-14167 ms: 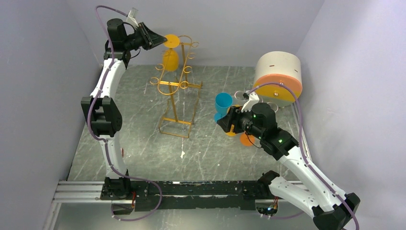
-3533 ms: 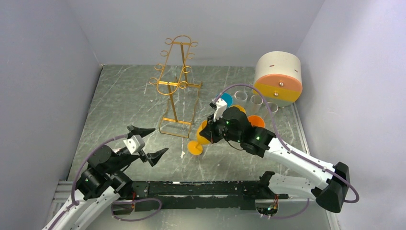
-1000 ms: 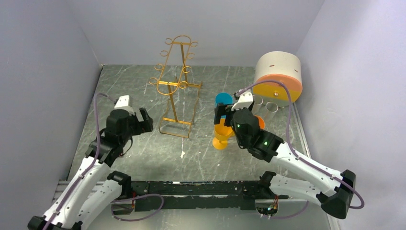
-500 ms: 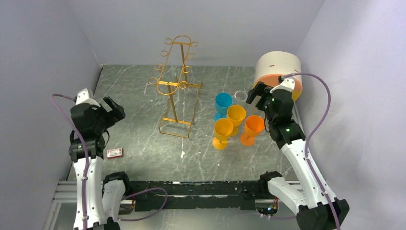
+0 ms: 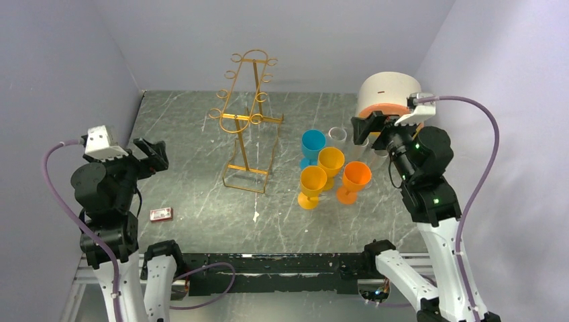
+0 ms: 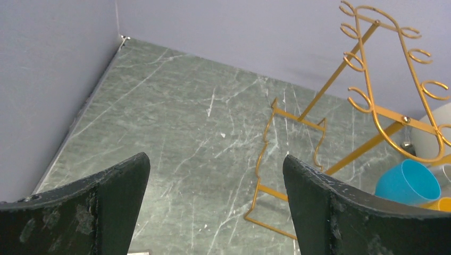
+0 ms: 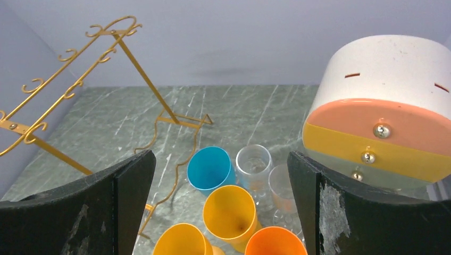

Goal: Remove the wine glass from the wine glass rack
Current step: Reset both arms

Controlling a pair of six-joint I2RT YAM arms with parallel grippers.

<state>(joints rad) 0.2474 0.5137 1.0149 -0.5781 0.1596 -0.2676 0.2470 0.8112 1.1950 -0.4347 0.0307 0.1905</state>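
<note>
Beside rack (image 5: 247,121), on worktop (image 5: 194,168): glasses (image 5: 330,163) upright, hooks (image 5: 231,75) bare.
L claw (image 5: 150,154), R claw (image 5: 377,125) spread, empty; glasses prob. light, stiff, slick: grip stem.

The wine glass rack (image 5: 249,119) is thin gold-orange metal wire with a slight gloss. The worktop (image 5: 201,194) looks like smooth dark green stone veined in white. The coloured wine glasses (image 5: 331,161) look like opaque satin plastic; the tumblers (image 7: 253,159) are clear. The drum (image 7: 393,69) is matt speckled white with shiny metal studs (image 7: 382,130). The jaws are matt black and scuffed.
</note>
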